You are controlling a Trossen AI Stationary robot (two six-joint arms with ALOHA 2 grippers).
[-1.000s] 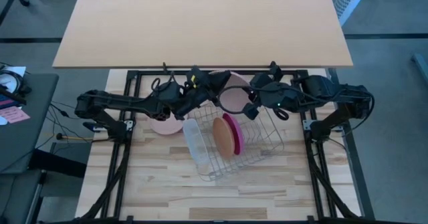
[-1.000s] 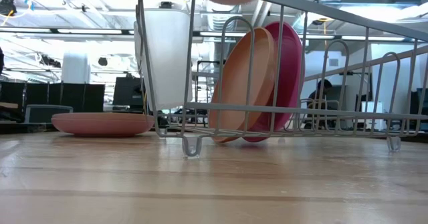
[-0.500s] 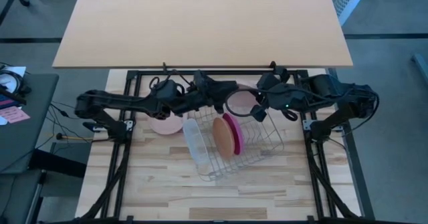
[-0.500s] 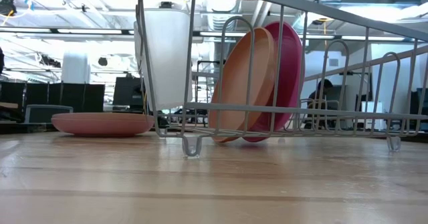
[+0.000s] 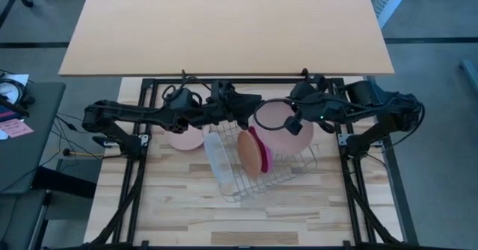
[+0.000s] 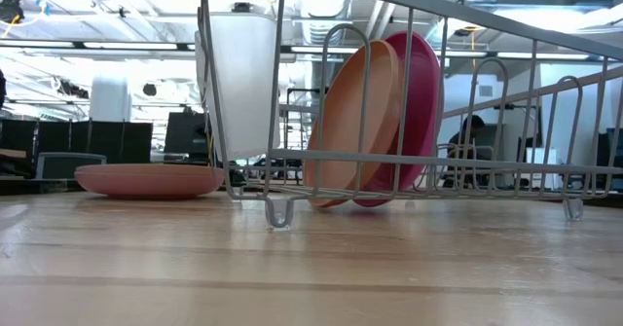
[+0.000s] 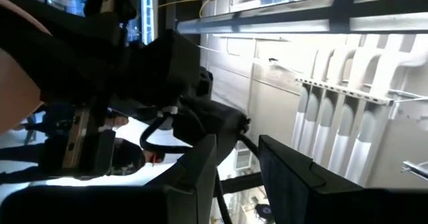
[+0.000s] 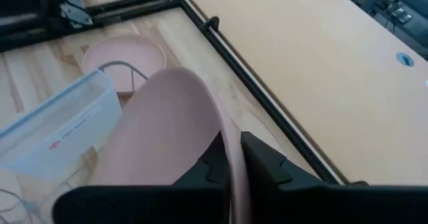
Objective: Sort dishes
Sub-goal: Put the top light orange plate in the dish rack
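Note:
A pale pink plate (image 5: 282, 130) hangs over the far right part of the silver wire rack (image 5: 297, 164), with my right gripper (image 5: 293, 122) shut on it. My left gripper (image 5: 250, 110) stands open just left of that plate, its fingers (image 7: 200, 170) pointing up into the room with nothing between them. An orange-tan plate (image 5: 248, 151) and a magenta plate (image 5: 261, 147) stand on edge in the rack's slots. Another pink plate (image 5: 184, 137) lies flat on the table to the rack's left. My right gripper pinches the pale pink plate's rim (image 8: 227, 134) between its two fingers, one on each face. The fingers (image 8: 271, 167) come from the table's far right, slanting down. The plate reaches away from them, tilted and lifted clear above the rack.
A translucent white tray (image 5: 217, 160) stands on edge at the rack's left end. Beyond the black frame rail lies a large tan tabletop (image 5: 224, 26). Bare wooden boards (image 5: 224, 220) stretch in front of the rack.
My left gripper has opened, let go of the pale pink plate and turned upward. My right gripper has shut on the plate's rim. The plate has gone a little toward the table's right and near edge and tipped, showing more of its face from above.

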